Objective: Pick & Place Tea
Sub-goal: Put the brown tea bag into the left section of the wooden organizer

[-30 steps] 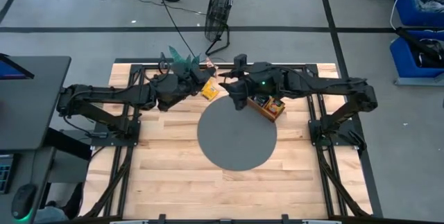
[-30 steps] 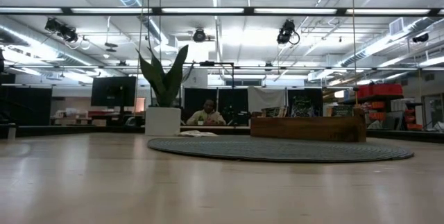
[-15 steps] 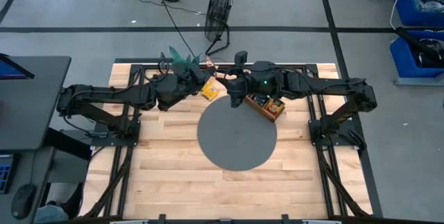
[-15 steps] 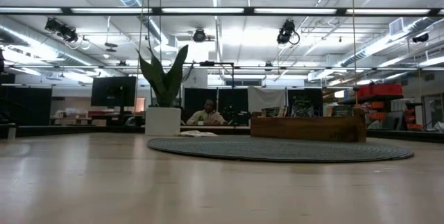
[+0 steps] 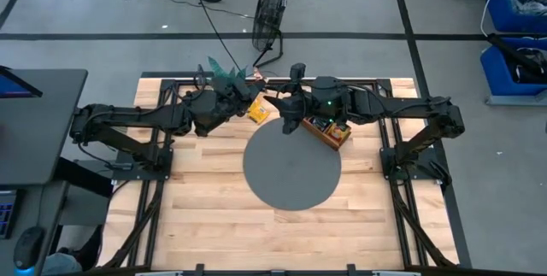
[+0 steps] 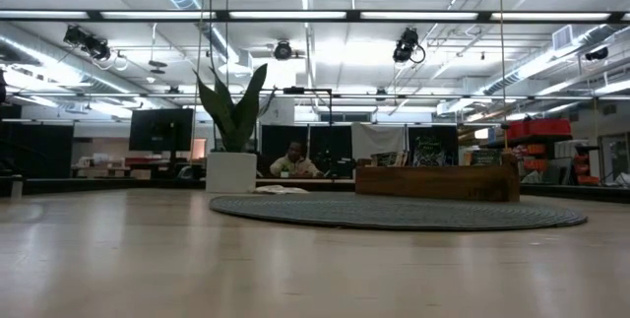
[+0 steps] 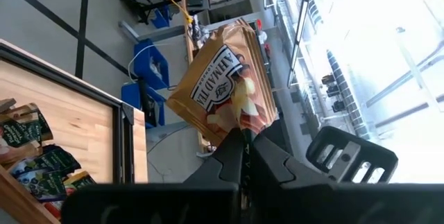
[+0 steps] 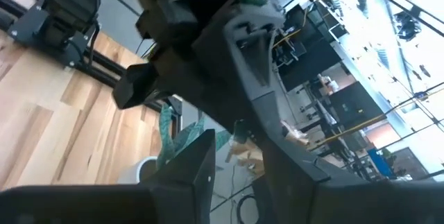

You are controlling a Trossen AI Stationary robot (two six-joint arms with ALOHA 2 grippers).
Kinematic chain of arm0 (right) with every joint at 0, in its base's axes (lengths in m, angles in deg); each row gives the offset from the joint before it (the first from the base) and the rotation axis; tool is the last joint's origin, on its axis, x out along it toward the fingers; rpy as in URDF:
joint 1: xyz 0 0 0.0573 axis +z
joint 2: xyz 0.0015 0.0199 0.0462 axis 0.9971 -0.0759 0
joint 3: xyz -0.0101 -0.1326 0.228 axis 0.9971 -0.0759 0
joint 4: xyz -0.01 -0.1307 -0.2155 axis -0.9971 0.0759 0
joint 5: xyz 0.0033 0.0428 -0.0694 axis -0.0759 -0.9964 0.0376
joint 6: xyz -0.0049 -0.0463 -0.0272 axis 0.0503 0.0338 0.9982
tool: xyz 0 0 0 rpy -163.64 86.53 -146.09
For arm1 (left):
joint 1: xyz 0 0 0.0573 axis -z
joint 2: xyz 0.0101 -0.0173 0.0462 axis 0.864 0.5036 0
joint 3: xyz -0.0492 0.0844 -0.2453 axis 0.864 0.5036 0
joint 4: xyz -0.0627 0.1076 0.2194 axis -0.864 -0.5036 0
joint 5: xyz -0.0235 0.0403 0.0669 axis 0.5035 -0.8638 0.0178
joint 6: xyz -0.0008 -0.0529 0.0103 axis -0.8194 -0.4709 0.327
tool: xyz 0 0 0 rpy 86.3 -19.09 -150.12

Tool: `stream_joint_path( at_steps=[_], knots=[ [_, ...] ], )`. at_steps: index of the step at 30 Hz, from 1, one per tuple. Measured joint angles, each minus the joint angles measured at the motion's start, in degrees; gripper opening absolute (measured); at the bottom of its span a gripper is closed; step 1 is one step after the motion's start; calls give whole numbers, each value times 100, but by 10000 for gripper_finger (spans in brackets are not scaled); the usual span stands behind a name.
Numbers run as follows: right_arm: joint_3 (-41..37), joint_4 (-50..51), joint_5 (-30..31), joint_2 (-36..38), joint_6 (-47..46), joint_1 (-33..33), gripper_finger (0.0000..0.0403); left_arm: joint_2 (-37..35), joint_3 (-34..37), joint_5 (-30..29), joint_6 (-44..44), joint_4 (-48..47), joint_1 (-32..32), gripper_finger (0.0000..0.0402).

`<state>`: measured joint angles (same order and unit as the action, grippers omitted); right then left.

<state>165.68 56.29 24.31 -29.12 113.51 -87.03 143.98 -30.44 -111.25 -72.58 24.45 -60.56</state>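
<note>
My left gripper (image 5: 253,103) is raised over the table's far middle, shut on a copper-brown tea packet (image 5: 258,111), which shows white print on a dark label in the left wrist view (image 7: 220,85). My right gripper (image 5: 286,109) hovers just right of that packet, open, with its two fingers (image 8: 191,172) apart and nothing between them. Other dark and yellow tea packets (image 7: 38,165) stand in the brown wooden tray (image 5: 329,132) at the round grey mat's (image 5: 292,167) far right edge. My left gripper pinches the copper-brown tea packet by its lower edge (image 7: 234,128) between its two shut fingers (image 7: 232,156). The packet stands out past the fingertips, lifted clear of the table.
A potted green plant (image 5: 224,73) stands at the far edge, just behind my left gripper. The tray (image 6: 438,182) lies on the mat's (image 6: 394,212) far right side. Bare wood lies near and beside the mat. A person (image 6: 293,160) sits in the room beyond.
My right gripper has moved a little toward the far edge and toward the left gripper's packet, away from the tray. The left gripper has kept its hold in place.
</note>
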Motion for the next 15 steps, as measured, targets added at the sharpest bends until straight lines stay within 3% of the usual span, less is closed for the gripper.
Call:
stream_joint_path(
  at_steps=[15],
  knots=[
    [0, -112, 87, 0, 2, -2, 125, 0, -1, 122, -2, 292, 37, 6]
  ],
)
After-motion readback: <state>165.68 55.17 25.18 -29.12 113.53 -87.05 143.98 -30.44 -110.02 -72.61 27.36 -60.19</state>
